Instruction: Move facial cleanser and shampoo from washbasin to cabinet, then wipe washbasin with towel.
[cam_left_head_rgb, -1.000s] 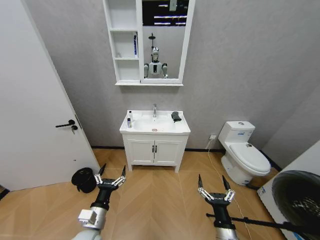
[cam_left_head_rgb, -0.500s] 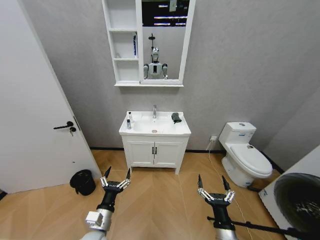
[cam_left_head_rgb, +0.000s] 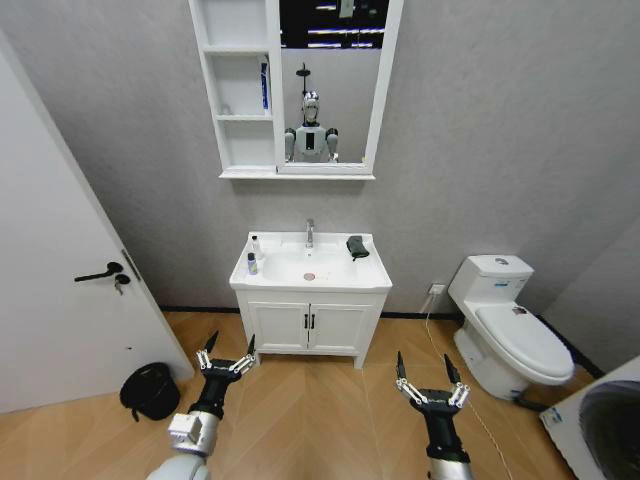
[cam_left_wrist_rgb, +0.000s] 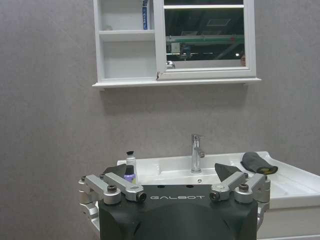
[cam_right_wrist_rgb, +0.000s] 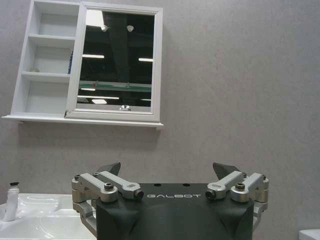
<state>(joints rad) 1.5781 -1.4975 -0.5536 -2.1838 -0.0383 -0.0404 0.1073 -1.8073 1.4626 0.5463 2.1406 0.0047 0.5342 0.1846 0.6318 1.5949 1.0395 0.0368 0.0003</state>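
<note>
The white washbasin (cam_left_head_rgb: 334, 272) with its chrome faucet (cam_left_head_rgb: 309, 232) stands against the far wall. Two small bottles sit on its left rim: a white one with a black cap (cam_left_head_rgb: 254, 244) and a shorter one with purple on it (cam_left_head_rgb: 251, 266). I cannot tell which is the facial cleanser and which the shampoo. The dark towel (cam_left_head_rgb: 356, 246) lies on the right rim. The white cabinet (cam_left_head_rgb: 240, 90) hangs above, joined to a mirror (cam_left_head_rgb: 330, 80). My left gripper (cam_left_head_rgb: 229, 350) and right gripper (cam_left_head_rgb: 422, 366) hover open and empty over the floor, well short of the basin.
A white two-door vanity (cam_left_head_rgb: 310, 325) carries the basin. A toilet (cam_left_head_rgb: 510, 330) stands to the right, a white door (cam_left_head_rgb: 60, 300) to the left, with a black bin (cam_left_head_rgb: 150, 390) at its foot. A washing machine (cam_left_head_rgb: 600, 430) sits at lower right. Wooden floor lies ahead.
The whole view has shifted: the basin and cabinet look larger and nearer, so the camera has moved forward. Both grippers stay open and empty.
</note>
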